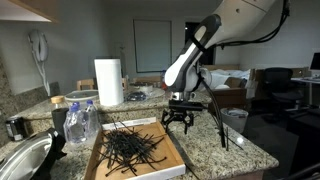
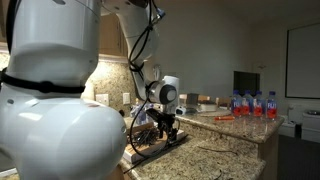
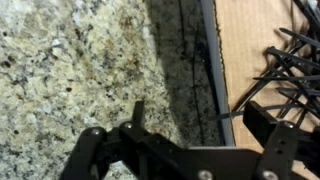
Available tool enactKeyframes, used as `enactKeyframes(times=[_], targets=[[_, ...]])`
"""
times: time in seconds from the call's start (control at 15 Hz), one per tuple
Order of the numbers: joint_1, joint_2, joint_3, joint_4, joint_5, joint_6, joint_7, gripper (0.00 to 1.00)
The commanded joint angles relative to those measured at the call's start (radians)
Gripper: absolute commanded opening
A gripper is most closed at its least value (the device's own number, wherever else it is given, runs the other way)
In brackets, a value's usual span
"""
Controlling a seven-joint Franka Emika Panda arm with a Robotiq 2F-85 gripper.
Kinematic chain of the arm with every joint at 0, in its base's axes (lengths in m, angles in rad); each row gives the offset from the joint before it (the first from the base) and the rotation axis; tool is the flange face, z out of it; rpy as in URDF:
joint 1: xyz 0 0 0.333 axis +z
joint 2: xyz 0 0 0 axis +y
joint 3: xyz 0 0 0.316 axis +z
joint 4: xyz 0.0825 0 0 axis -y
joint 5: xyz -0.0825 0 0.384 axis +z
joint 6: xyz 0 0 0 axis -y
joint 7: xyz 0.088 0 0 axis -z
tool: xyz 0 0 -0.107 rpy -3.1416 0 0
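Note:
My gripper [image 1: 178,121] hangs open and empty just above the granite counter [image 1: 215,150], at the edge of a shallow cardboard tray [image 1: 170,152]. The tray holds a loose pile of thin black strips [image 1: 130,146]. In the wrist view the gripper [image 3: 200,120] straddles the tray's light grey rim [image 3: 213,70], with one finger over the granite [image 3: 70,70] and the other over the cardboard, close to the nearest black strips [image 3: 285,65]. One strip end lies between the fingers. In an exterior view the gripper [image 2: 165,129] sits low over the tray [image 2: 160,150].
A paper towel roll [image 1: 108,82] stands behind the tray, with water bottles [image 1: 80,122] and a metal bowl [image 1: 25,160] beside it. Several more bottles [image 2: 255,103] stand at the counter's far end. The counter edge [image 1: 262,155] drops off near the gripper.

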Motion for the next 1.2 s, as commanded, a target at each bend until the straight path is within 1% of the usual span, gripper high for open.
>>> enactKeyframes(times=[0.0, 0.13, 0.33, 0.53, 0.67, 1.0, 1.13], targets=[[-0.007, 0.026, 0.008, 0.014, 0.025, 0.015, -0.008, 1.0], [-0.009, 0.033, -0.011, 0.017, -0.014, 0.015, 0.021, 1.0], [-0.022, 0.031, -0.031, 0.014, -0.001, 0.026, 0.014, 1.0], [-0.019, 0.06, -0.052, 0.027, -0.029, 0.027, 0.042, 1.0], [-0.007, 0.103, -0.055, 0.043, -0.051, 0.023, 0.062, 1.0], [0.021, 0.194, -0.045, 0.105, -0.034, 0.017, 0.058, 1.0], [0.031, 0.195, -0.04, 0.139, -0.03, 0.01, 0.052, 1.0]])
